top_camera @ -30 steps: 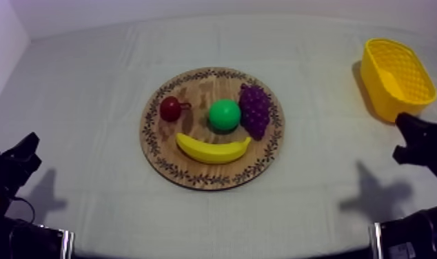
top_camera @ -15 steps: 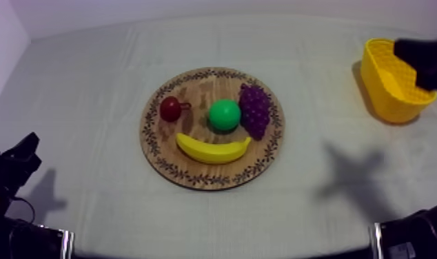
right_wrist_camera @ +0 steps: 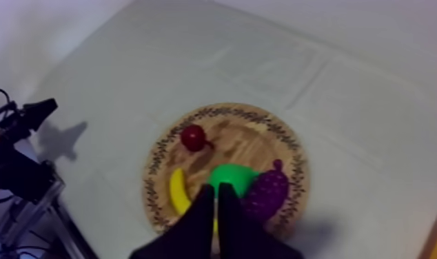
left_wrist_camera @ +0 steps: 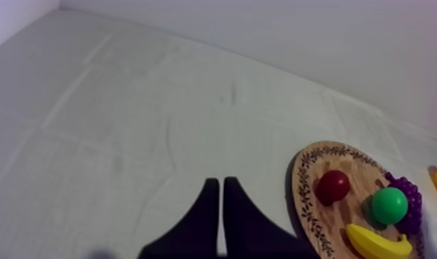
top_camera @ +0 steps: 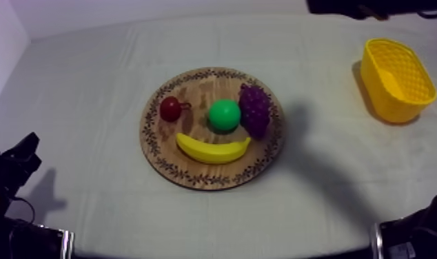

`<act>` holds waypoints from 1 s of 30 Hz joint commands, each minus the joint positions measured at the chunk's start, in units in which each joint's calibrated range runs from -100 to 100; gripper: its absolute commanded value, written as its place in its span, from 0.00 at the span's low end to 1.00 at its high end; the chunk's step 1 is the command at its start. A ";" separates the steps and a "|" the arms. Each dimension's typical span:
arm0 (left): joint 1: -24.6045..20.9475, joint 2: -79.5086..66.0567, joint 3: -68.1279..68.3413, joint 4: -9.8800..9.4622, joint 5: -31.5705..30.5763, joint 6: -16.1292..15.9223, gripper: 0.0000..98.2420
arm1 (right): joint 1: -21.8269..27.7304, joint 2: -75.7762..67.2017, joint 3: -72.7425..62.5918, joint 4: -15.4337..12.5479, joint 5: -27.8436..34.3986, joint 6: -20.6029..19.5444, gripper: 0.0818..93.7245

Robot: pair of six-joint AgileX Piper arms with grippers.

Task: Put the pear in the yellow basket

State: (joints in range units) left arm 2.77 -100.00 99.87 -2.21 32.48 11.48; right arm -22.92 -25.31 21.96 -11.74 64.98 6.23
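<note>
Grey-white worktop (top_camera: 90, 83), wooden board (top_camera: 200, 86) at centre. The pear (top_camera: 224, 115) stands mid-board, just beside the grapes (top_camera: 255, 110). The right gripper (right_wrist_camera: 216, 189), closed on nothing, points down at it and is the nearer. The left gripper (left_wrist_camera: 218, 184), also closed, rests well apart. The yellow basket (top_camera: 380, 89) stands to the right.

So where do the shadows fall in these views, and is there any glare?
Top view: a broad soft shadow darkens the cloth right of the wooden board, a smaller one lies beside the left pincer. Right wrist view: that pincer's shadow shows on the cloth beside it. No glare in any view.
</note>
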 commanded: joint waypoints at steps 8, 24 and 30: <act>0.01 0.00 0.02 -0.02 0.01 0.00 0.00 | -5.35 14.71 -1.46 2.75 -3.58 -5.01 0.10; 0.01 0.00 0.02 -0.02 0.01 -0.01 0.00 | -7.02 20.39 4.31 8.46 -15.39 -9.42 0.57; 0.01 0.00 0.02 -0.02 0.01 0.00 0.00 | -7.05 22.57 5.39 10.24 -17.45 -10.77 0.64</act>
State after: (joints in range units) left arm 2.77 -100.00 99.87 -2.21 32.48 11.48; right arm -29.95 -3.14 27.27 -1.61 47.58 -4.29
